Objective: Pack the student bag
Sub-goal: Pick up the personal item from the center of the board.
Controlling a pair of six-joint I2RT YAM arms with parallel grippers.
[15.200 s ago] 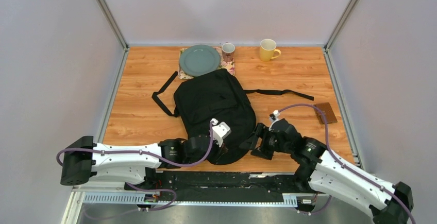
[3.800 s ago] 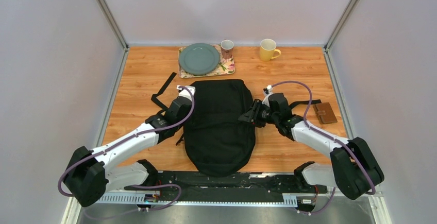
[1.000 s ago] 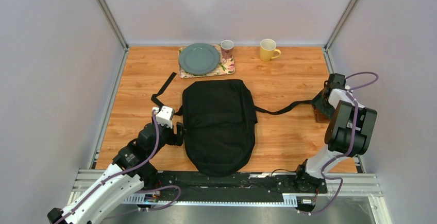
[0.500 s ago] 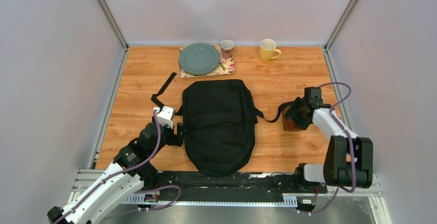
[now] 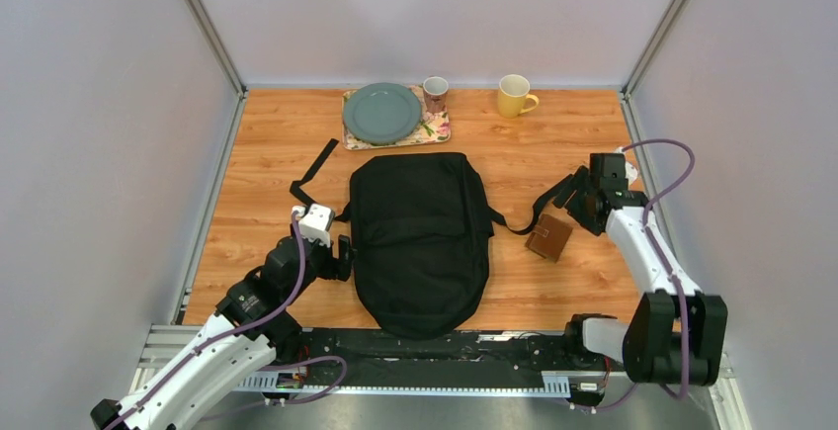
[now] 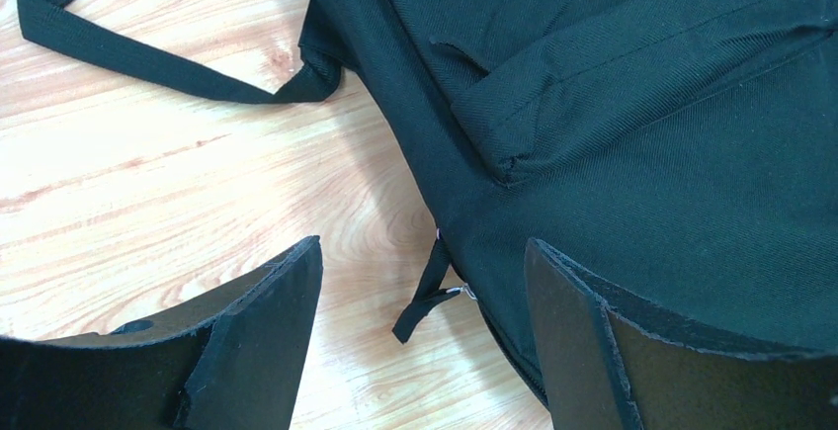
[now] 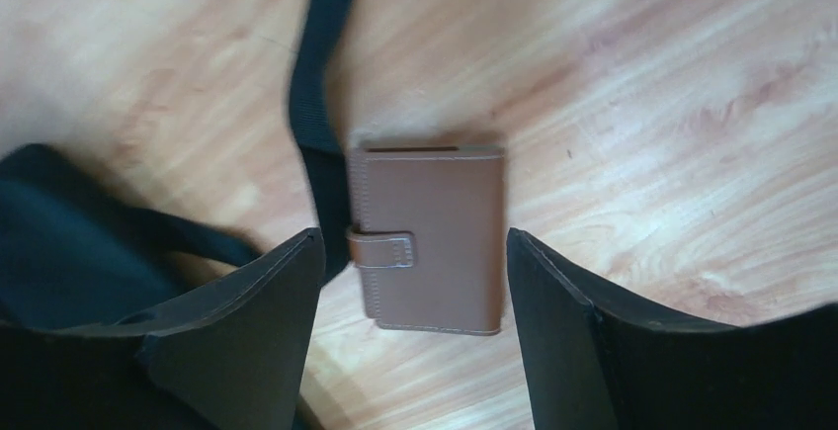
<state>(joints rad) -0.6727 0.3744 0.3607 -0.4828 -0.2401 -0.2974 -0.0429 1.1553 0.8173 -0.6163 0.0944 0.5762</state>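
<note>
Staging the wallet (image 5: 548,237) next to the student bag (image 5: 420,237) looks like the step in hand; nothing seems packed yet. The bag lies flat in the middle of the table (image 5: 267,153), its rounded end toward the arm bases, and I see no mouth gaping open. The brown wallet rests on the wood just right of the bag, its clasp edge touching a black strap (image 5: 514,222)

The right claw (image 7: 411,237) hangs above the wallet with jaws spread wider than it and nothing in them. The left claw (image 6: 423,247) sits low at the bag's left edge, also wide open and empty, with a small zip pull (image 6: 432,292) lying on the wood between its fingers

Next, I judge, the bag needs opening: the left claw would have to close on that thin, floppy pull while the fabric is kept from dragging along. Then the right claw must pinch the wallet without catching the strap

Counted: one bag, one wallet, one green plate (image 5: 382,113) on one flowered mat (image 5: 435,131), one small patterned cup (image 5: 436,92), one yellow mug (image 5: 514,94), two claws
</note>
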